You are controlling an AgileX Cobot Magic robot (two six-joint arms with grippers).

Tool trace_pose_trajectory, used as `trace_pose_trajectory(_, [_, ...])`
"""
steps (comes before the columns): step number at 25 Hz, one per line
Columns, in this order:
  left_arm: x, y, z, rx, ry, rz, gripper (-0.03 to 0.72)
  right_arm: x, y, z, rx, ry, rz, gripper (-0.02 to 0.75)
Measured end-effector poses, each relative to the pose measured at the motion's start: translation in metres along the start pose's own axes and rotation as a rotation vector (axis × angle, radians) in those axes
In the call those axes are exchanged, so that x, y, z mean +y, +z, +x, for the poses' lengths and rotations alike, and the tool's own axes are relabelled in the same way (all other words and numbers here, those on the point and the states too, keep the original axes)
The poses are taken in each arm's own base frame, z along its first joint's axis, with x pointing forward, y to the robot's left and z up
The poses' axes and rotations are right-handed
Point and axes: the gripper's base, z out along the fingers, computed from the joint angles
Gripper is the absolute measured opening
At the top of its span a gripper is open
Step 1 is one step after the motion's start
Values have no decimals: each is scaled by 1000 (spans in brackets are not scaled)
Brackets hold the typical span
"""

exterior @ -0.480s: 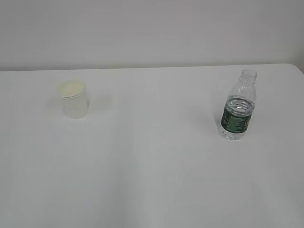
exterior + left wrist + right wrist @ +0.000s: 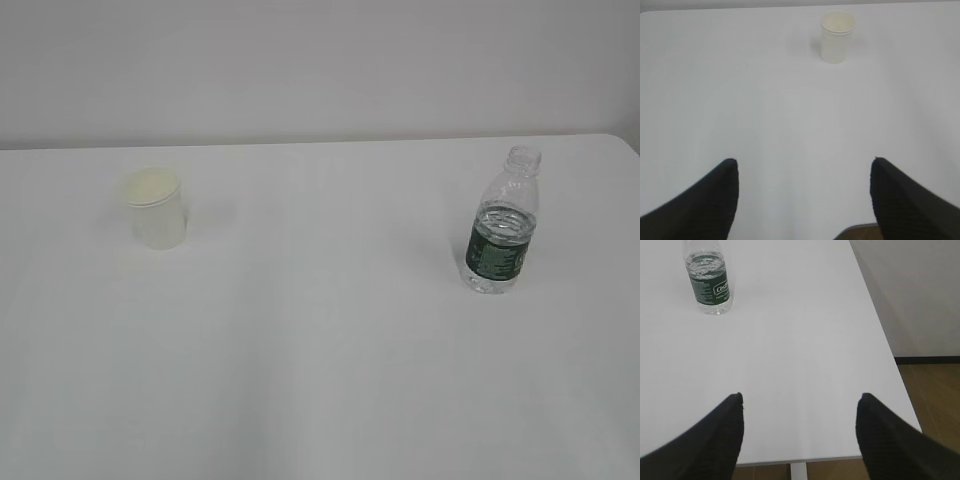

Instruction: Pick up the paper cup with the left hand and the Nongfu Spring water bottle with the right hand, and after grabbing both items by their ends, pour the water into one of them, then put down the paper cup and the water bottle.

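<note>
The paper cup stands upright on the white surface, at about 10 o'clock from the middle of the exterior view, its cream inside showing under the rolled rim. Well apart from it, at about 3 o'clock, the Nongfu Spring water bottle also stands upright, capless, with the water reaching just above the dark green label. Compared with half a second ago, nothing in the exterior view has changed: cup and bottle sit in the same spots, and no arm has entered that view.

In the left wrist view the cup lies at 12 o'clock, slightly right of centre, far ahead of the left end effector, whose two dark fingers stand wide apart with nothing between them. In the right wrist view the bottle sits at about 11 o'clock, far ahead and to the left of the right end effector, which is likewise wide and empty. Beyond the right edge of the surface, wooden floor and a wall show.

The stillness suggests the task is at its very start or in a pause: neither grasp has begun. Judging from the views, the left arm needs a nearly straight advance, while the right must swing leftward to line up with the bottle. The open bottle could spill if nudged off-centre.
</note>
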Motion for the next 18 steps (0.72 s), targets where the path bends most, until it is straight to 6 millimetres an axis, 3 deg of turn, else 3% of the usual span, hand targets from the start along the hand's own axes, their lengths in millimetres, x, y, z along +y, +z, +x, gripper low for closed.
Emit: trace_pose_trajectory(18, [0,0,0,0,0,0,588,0,0,0,0,0,0,533])
